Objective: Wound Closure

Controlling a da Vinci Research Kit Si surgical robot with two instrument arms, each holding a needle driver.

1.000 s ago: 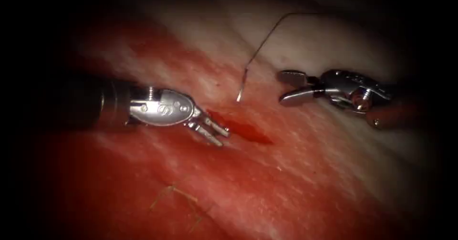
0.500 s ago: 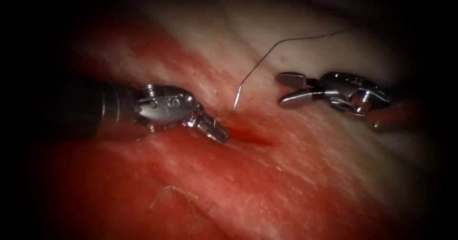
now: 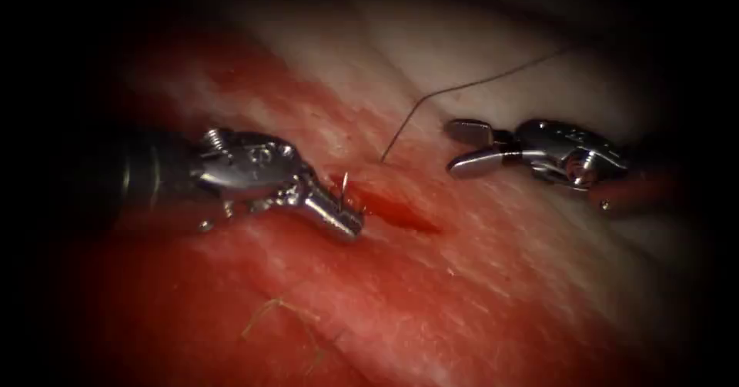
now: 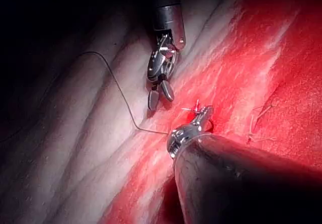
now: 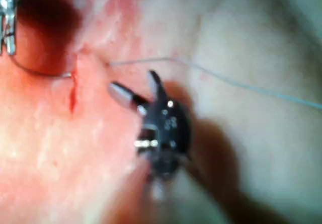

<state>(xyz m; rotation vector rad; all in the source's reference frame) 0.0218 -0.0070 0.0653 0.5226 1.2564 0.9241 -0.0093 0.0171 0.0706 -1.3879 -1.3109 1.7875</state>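
Note:
On the tissue [image 3: 477, 279] a short red cut [image 3: 400, 211] runs slantwise. My left tool [image 3: 348, 220] lies at the cut's left lip, jaws shut on the curved needle [image 3: 345, 184] just behind its point, which sticks up above the jaws. The rest of the needle curves bare from the jaws to the cut, with only its tail end in the tissue. Dark thread [image 3: 462, 87] enters the tissue right of the cut and trails off to the upper right. Right of the cut my right tool [image 3: 460, 147] hovers open and holds nothing. The left wrist view shows the left tool [image 4: 201, 117], needle point [image 4: 197, 104] and right tool [image 4: 161, 97]. The right wrist view shows the open right tool [image 5: 132, 83], needle [image 5: 40, 73] and thread [image 5: 226, 80].
Red fluid stains the tissue around the cut and to the left; paler tissue [image 3: 477, 41] lies behind. Short yellowish cut ends of thread [image 3: 277, 314] lie on the tissue in front of the left tool, also seen beside the left shaft [image 4: 256, 121].
The left jaws went from open to shut on the needle's point and have drawn it leftward. The needle's tail sank into the tissue right of the cut, thread following. The right tool stayed put.

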